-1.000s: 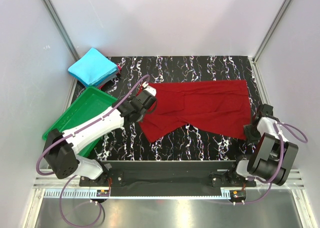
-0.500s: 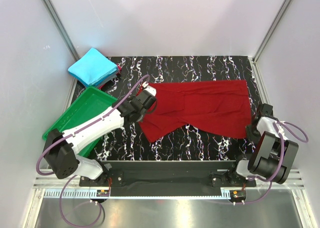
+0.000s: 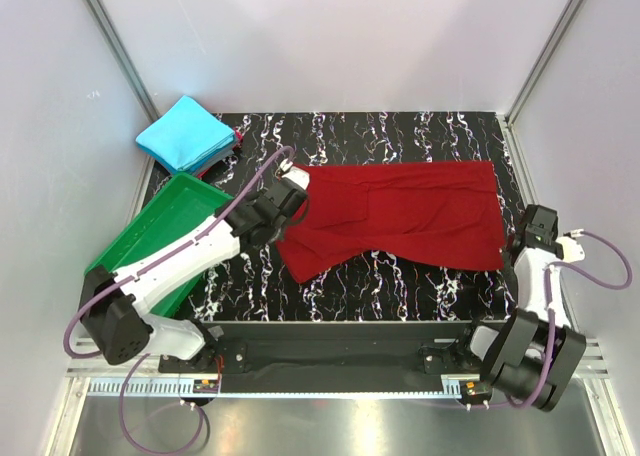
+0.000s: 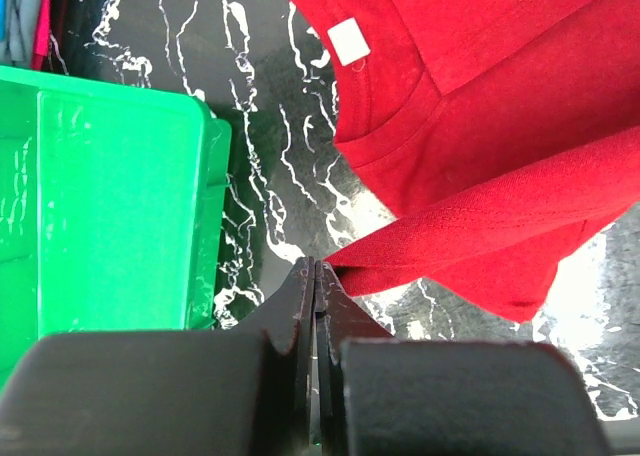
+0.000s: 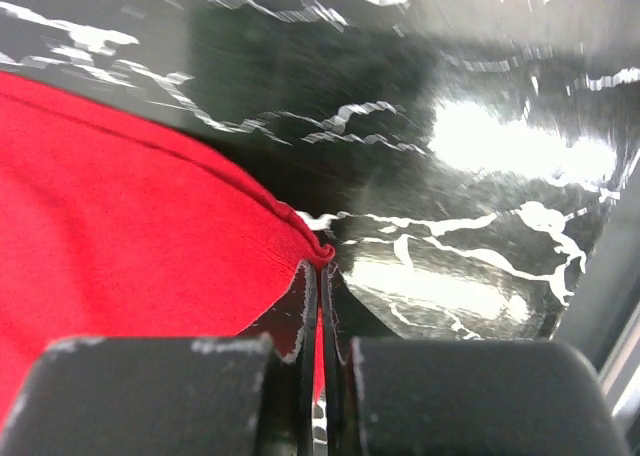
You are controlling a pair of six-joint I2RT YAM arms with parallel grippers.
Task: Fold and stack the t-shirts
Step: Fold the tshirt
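The dark red t-shirt (image 3: 400, 216) lies spread out across the black marbled table, collar to the left. My left gripper (image 3: 292, 188) is shut on a fold of its left edge; in the left wrist view the cloth (image 4: 480, 126) runs into the closed tips (image 4: 315, 266), below the white neck label (image 4: 350, 41). My right gripper (image 3: 518, 244) is shut on the shirt's near right hem corner. The right wrist view shows red cloth (image 5: 120, 236) pinched between the tips (image 5: 322, 266). The cyan-blue t-shirt (image 3: 185, 134) sits folded at the far left corner.
A green plastic tray (image 3: 160, 226) lies left of the left arm, its wall (image 4: 215, 216) close beside the left gripper. A pink edge (image 3: 237, 137) shows under the cyan shirt. White enclosure walls ring the table, and the right wall is near the right arm.
The right gripper has shut on the hem corner, and its arm has swung outward and stretched taller. The left gripper has shifted slightly to the left with the shirt's edge.
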